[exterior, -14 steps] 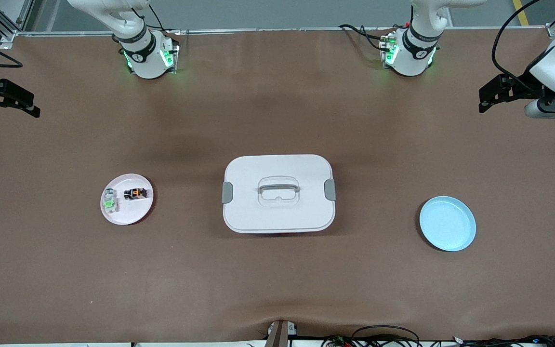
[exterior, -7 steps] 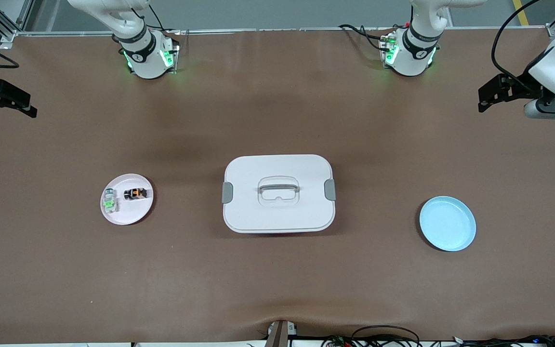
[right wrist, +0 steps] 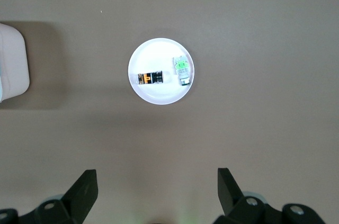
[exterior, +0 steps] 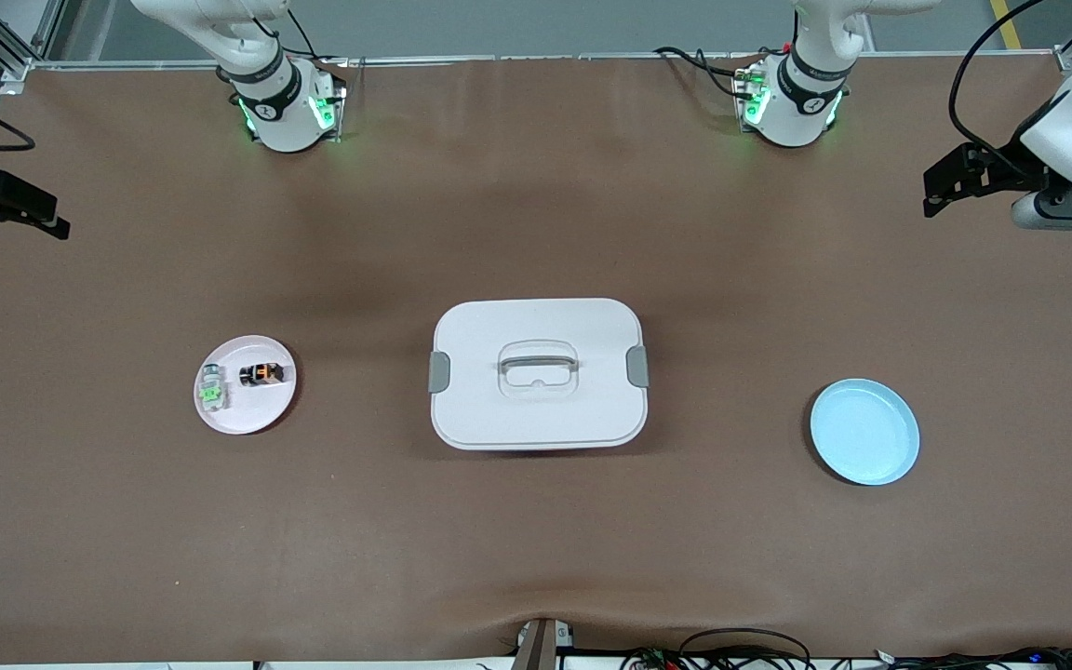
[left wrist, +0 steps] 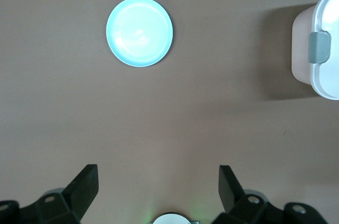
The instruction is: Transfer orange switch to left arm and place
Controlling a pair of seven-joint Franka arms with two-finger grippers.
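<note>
The orange switch lies on its side on a pink plate at the right arm's end of the table, its long axis pointing toward the box. The right gripper, fingers spread wide and empty, hangs high over that table end, the nearer one. The left gripper, also wide open and empty, waits over the other end near the blue plate.

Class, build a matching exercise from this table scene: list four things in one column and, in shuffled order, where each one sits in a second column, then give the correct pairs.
Things:
1. orange switch
2. box
3. blue plate
4. left gripper

Places:
A. middle of the table
B. toward the left arm's end, nothing on it
C. on the pink plate, beside the green-marked component
D. raised, open, over the table's edge at the left arm's end

Pairs: 1-C, 2-A, 3-B, 4-D
</note>
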